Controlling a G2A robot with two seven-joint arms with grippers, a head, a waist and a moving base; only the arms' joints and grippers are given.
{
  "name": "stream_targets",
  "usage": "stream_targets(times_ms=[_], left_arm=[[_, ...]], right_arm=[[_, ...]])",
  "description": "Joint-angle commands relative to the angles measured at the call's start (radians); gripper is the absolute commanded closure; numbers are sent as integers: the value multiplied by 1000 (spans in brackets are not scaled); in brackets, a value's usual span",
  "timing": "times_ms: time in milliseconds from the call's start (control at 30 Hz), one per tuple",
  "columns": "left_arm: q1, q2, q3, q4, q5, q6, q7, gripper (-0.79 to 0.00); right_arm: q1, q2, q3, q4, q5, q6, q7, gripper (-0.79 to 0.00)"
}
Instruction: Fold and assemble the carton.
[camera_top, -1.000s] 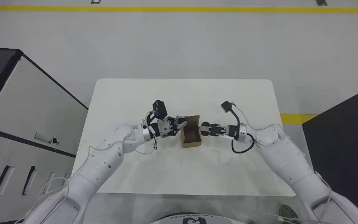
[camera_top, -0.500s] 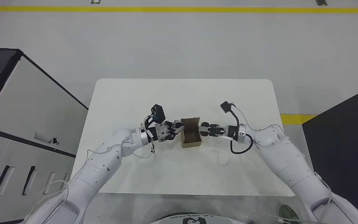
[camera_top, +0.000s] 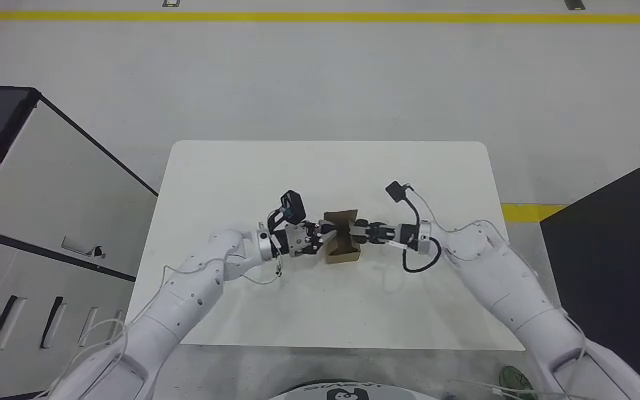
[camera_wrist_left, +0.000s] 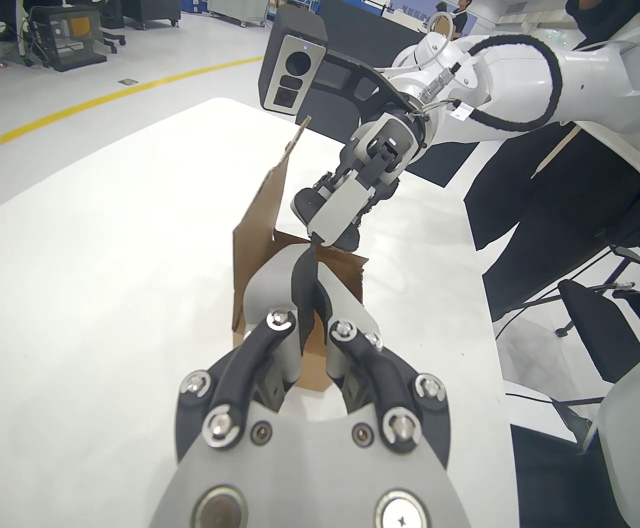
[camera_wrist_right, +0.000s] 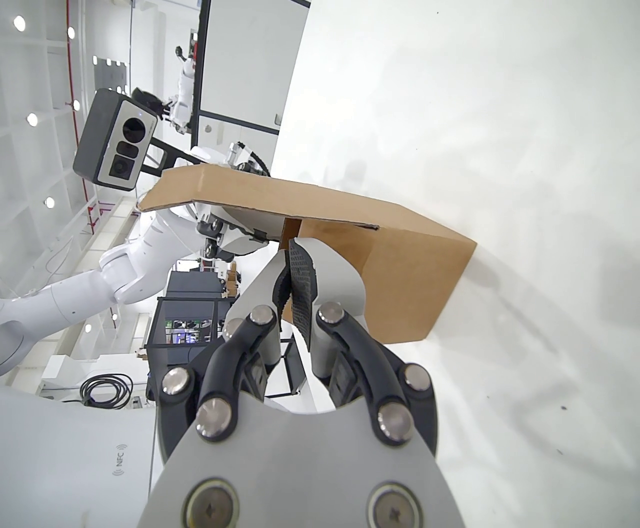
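You have the carton (camera_top: 343, 245) standing open side up near the middle of the white worktop (camera_top: 420, 180), with both arms meeting over it from opposite sides. Your left pincer (camera_top: 320, 237) comes in low from the carton's left. In the left wrist view its fingers (camera_wrist_left: 270, 287) are drawn together, the black pads meeting at the tip, and that tip reaches over the near wall into the open box. Your right pincer (camera_top: 357, 232) comes in from the other side. Its fingers (camera_wrist_right: 335, 270) are likewise pressed together, with the tip set against the rim of the wall on its side. Seen from the left wrist, the two tips sit just beside each other above the carton's opening, all but touching. Whether either one nips a sliver of card between its pads is hard to judge, since the fingers hide the rim; they look closed on nothing. One long flap (camera_wrist_left: 277, 185) stands upright on the carton's far side, away from the robot, with its upper part bent a little. The other walls are plain brown and squared up, and the base sits flat on the worktop
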Motion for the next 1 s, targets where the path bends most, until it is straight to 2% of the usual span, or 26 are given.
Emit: stream_targets(times_ms=[0, 433, 967], left_arm=[[-6, -4, 7, 4, 4, 0, -4, 0], [-34, -23, 32, 43, 6, -9, -14, 0], [-41, -30, 25, 68, 13, -26, 1, 0]], right_arm=[[4, -3, -4, 2, -5, 3, -4, 0], [31, -22, -32, 9, -52, 28, -24, 0], [33, -31, -35, -8, -114, 65, -43, 0]])
